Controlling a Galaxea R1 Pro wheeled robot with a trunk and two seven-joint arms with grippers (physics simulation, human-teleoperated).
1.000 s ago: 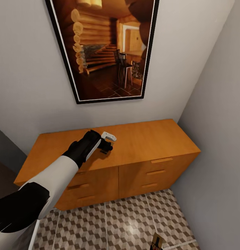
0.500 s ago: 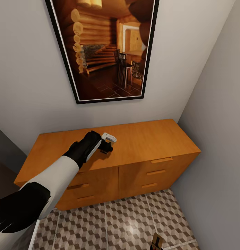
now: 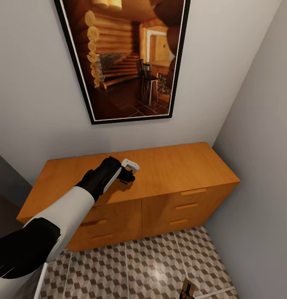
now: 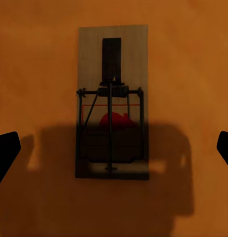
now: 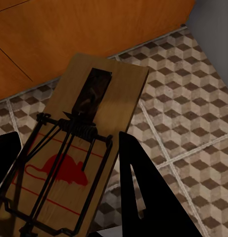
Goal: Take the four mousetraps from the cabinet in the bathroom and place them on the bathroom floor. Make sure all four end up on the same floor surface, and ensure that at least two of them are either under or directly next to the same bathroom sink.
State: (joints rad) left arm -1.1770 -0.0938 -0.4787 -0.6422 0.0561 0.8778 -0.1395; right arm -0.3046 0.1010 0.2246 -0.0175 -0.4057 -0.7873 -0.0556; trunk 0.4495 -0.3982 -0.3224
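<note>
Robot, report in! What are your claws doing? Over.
Left claw open above small tan wooden mousetrap on orange-brown wooden cabinet. Right claw shut on second mousetrap over cube-patterned floor tiles. Nothing blocking.

Counts: 2 mousetraps seen close up, 1 lying flat on the cabinet top (image 4: 113, 101) in left wrist view, 1 (image 5: 76, 148) in right wrist view over the tiled floor (image 5: 193, 98); a mousetrap also shows at bottom edge of head view (image 3: 187, 289), can't tell if it's a 3rd or the same as the right wrist one. 1 cabinet (image 3: 168, 174), w/ 6 drawer handles visible, 3 per column. 1 framed picture (image 3: 127, 58) on wall. 1 arm (image 3: 69, 211) in head view.
</note>
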